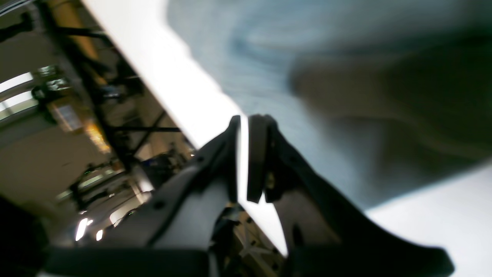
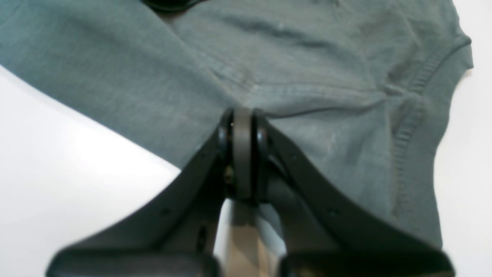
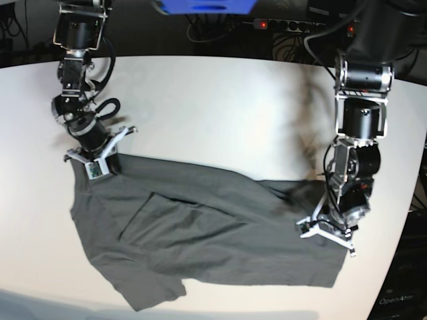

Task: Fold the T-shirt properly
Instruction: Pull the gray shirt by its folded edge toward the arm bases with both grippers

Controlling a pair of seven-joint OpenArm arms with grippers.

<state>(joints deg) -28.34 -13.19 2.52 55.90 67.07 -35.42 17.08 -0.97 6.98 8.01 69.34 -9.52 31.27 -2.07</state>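
Observation:
The dark grey T-shirt (image 3: 213, 240) lies spread and wrinkled on the white table (image 3: 213, 107), with a fold across its middle. My right gripper (image 3: 93, 163) is at the shirt's upper-left corner. In the right wrist view its fingers (image 2: 242, 111) are shut, with a grey strip of cloth between them and creases in the T-shirt (image 2: 307, 57) running to the tips. My left gripper (image 3: 325, 235) is moving above the shirt's right edge. Its view is blurred: the left gripper (image 1: 246, 117) is shut to a thin slit showing white table, at the border of the T-shirt (image 1: 288, 57).
A power strip (image 3: 293, 25) with a red light and cables lies behind the table's far edge. A blue part (image 3: 207, 5) hangs at the top centre. The table's near edge runs just below the shirt's hem. Beyond the table edge, the left wrist view shows dark frames (image 1: 96, 96).

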